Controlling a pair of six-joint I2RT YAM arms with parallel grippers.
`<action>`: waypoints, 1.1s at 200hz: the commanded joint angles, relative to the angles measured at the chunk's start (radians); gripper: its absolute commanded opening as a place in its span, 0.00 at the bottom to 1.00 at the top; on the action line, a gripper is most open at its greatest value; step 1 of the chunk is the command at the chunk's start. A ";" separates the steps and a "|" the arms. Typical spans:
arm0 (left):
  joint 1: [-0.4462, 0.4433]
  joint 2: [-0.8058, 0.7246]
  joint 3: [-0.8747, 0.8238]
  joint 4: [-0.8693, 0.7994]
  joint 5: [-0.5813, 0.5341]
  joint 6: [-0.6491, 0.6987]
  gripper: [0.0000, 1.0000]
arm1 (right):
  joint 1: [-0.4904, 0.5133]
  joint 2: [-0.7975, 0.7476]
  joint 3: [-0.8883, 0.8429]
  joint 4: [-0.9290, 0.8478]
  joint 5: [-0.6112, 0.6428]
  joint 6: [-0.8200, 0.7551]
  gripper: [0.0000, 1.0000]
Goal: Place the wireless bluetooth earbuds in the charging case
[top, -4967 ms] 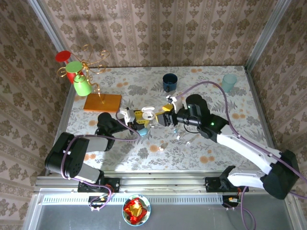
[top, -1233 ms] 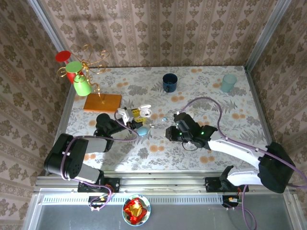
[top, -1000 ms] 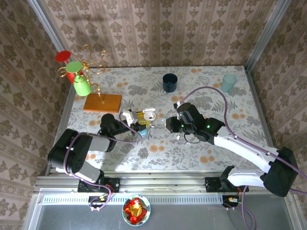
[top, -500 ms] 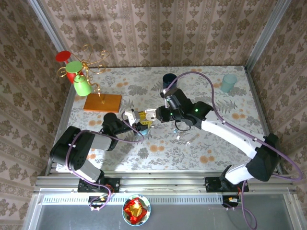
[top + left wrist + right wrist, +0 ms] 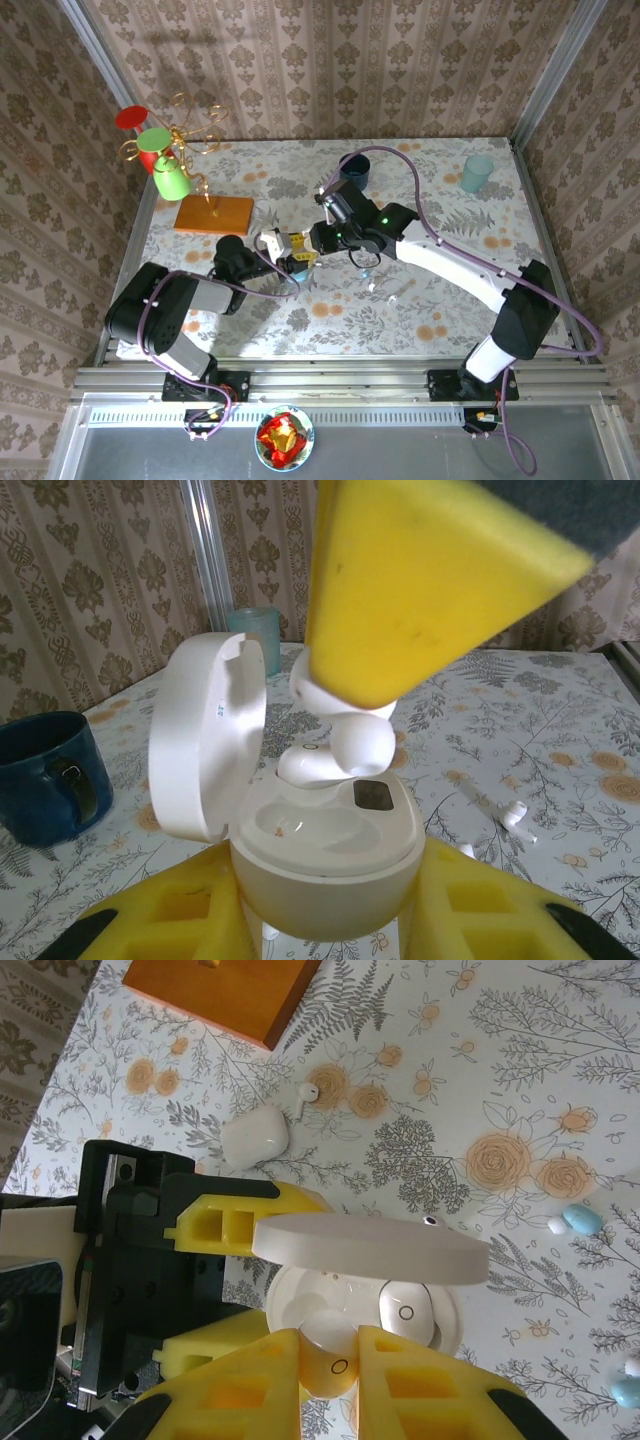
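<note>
Swinging leftward to mid-frame of the top view, the right gripper point(image 5: 330, 1348), clamped on 1 earbud point(image 5: 352, 744), is hovering just above the empty socket point(image 5: 300, 826) of the open charging case point(image 5: 330, 865), which the left gripper point(image 5: 284, 247) is pinching.

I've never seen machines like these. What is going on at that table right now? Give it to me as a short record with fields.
Setting: flowered table, two robot arms
Left arm's jaws: shut on the open white charging case, lid swung back
Right arm's jaws: shut on the held white earbud, over the case
Already in the case: seated white earbud
Loose on the table: closed white case, loose white earbud, pale blue earbud
Farther back: dark blue mug, teal cup
</note>
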 commanded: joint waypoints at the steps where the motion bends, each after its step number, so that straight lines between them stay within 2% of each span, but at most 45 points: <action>1: -0.004 0.002 0.018 0.025 0.011 0.028 0.31 | 0.007 0.024 0.032 -0.015 -0.025 -0.016 0.18; 134: -0.005 -0.024 0.011 0.025 0.012 0.019 0.31 | 0.011 0.067 0.050 -0.017 -0.038 -0.019 0.19; 192: -0.004 -0.031 0.011 0.025 0.016 0.014 0.31 | 0.011 0.043 0.042 -0.003 -0.044 -0.014 0.37; 220: -0.003 -0.039 0.004 0.025 0.014 0.017 0.31 | 0.012 0.006 0.014 0.024 -0.051 -0.005 0.39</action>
